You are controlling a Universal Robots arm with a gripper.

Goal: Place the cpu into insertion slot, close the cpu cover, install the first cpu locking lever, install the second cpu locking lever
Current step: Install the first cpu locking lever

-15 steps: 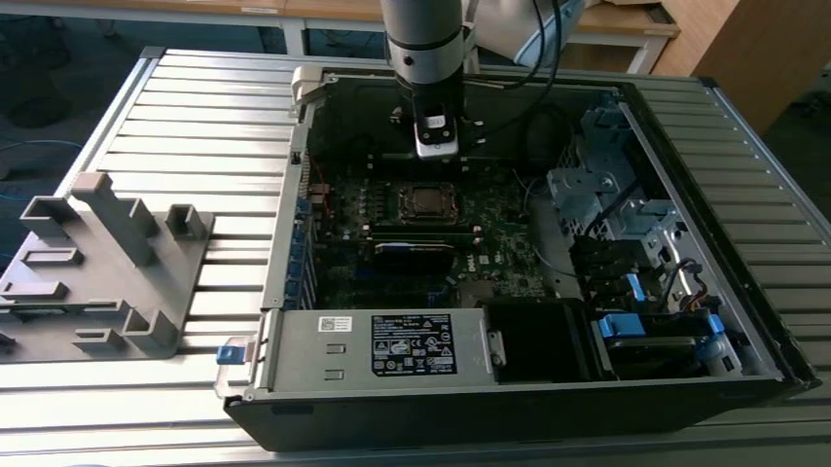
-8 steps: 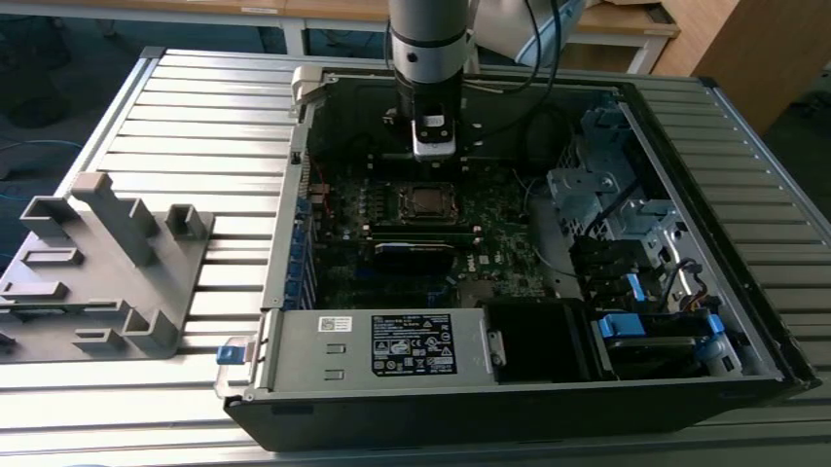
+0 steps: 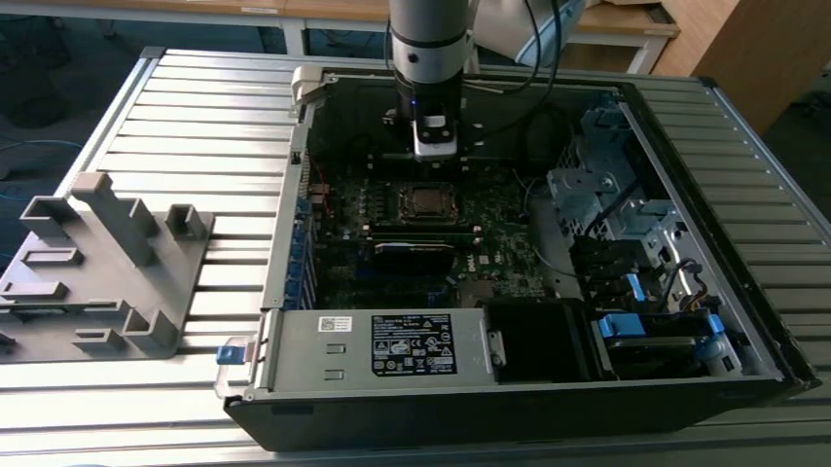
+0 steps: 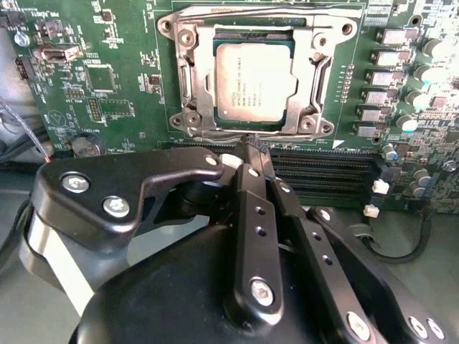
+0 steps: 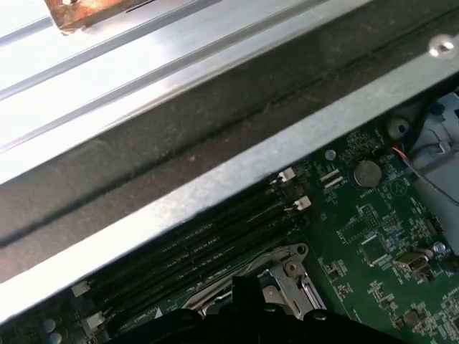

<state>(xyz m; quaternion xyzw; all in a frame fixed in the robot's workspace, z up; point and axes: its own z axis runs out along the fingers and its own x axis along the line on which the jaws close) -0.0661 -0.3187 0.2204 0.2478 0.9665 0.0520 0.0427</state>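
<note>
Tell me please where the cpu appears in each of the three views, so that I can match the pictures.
Exterior view: the cpu lies on the motherboard inside the open computer case, just below the gripper.
Second wrist view: it sits in the metal socket frame, beyond the gripper.
First wrist view: I cannot make it out.
Shared landmark: the black memory slots beside the socket.

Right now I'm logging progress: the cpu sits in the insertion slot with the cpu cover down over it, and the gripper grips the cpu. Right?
Not quite. In the second wrist view the gripper holds nothing, fingers together short of the socket. The cpu does sit in the insertion slot under the cpu cover.
</note>
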